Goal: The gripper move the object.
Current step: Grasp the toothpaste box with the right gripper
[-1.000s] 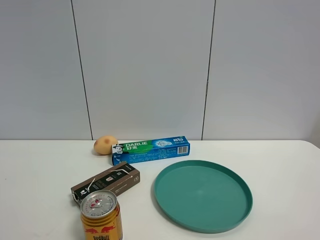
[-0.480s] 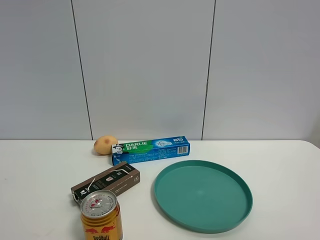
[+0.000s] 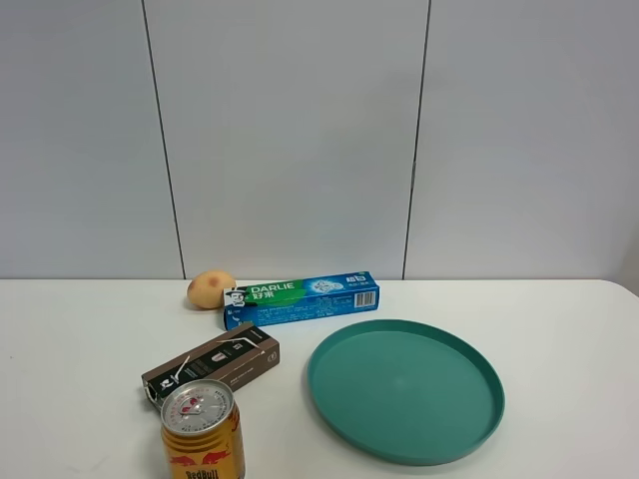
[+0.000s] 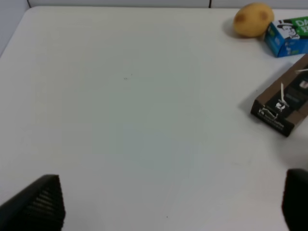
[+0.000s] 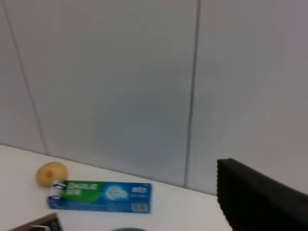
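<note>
Lying flat at the back of the white table (image 3: 80, 339): the DARLIE toothpaste carton (image 3: 302, 299).
Potato (image 3: 210, 289) just beside its left end; brown box (image 3: 212, 362), Redbull can (image 3: 203, 431) and teal plate (image 3: 404, 391) nearer the camera; grey panelled wall (image 3: 300, 140) behind; left gripper (image 4: 167, 204) spread wide, empty; right gripper (image 5: 262, 199) shows one finger, grip unclear.

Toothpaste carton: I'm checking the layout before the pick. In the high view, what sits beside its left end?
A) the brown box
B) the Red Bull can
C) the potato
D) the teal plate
C: the potato lies right by the left end of the toothpaste carton.
</note>
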### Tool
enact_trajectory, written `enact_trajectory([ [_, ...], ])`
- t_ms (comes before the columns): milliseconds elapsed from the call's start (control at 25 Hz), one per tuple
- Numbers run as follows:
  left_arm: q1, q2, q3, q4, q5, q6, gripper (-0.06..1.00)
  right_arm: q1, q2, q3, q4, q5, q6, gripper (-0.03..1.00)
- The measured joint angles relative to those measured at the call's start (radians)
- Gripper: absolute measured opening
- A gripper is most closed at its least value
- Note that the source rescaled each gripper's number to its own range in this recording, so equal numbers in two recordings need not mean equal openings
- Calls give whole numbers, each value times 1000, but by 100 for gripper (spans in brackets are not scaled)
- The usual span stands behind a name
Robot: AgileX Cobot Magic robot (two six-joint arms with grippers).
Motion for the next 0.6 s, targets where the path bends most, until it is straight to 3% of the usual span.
enact_trajectory([
  [360,0,0,0,0,0,0,100,22,447,-385,106,134,-53,98],
  [480,0,0,0,0,0,0,100,122,593,-503,112,151,-55,94],
  [600,0,0,0,0,0,0,100,265,737,-616,56,149,-55,93],
])
